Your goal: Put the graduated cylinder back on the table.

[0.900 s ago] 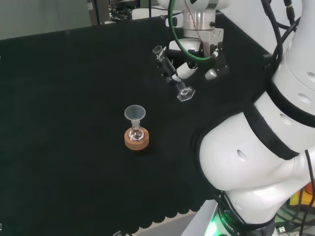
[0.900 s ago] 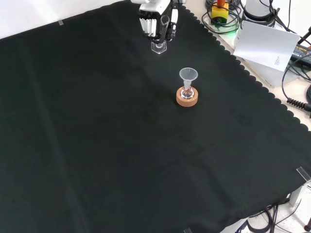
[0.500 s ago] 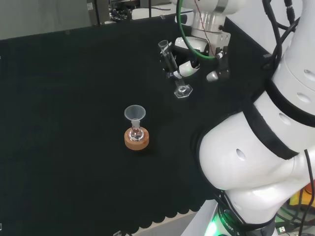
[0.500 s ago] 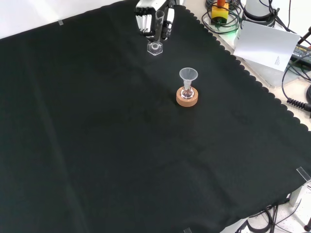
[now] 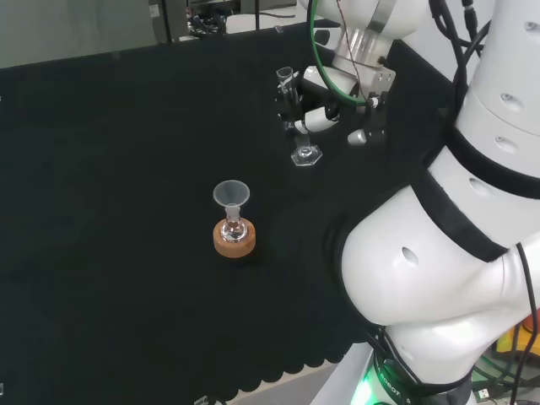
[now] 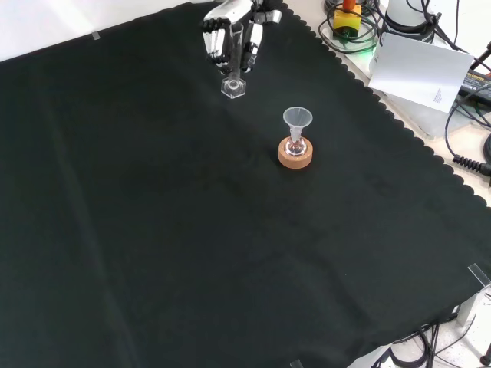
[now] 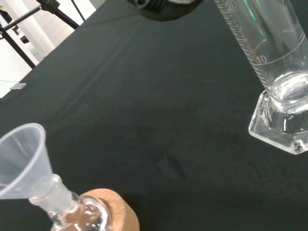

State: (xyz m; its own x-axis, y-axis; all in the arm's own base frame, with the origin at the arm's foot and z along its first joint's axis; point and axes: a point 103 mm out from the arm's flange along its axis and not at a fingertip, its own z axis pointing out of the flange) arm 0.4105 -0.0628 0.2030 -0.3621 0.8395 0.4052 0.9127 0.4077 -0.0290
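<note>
Robot hand (image 6: 230, 34) is gripping the cylinder (image 6: 234, 65) in curled fingers, and I'm seeing it nearly upright, base above the table (image 6: 153, 230), beyond the funnel (image 6: 298, 119).

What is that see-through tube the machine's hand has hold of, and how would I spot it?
In the front view, find the black cloth, then the black and white hand at its far edge. The graduated cylinder stands upright in its curled fingers: a narrow clear tube on a six-sided foot. Unlike the funnel, set in a flask on a cork ring, it has straight marked walls.
</note>
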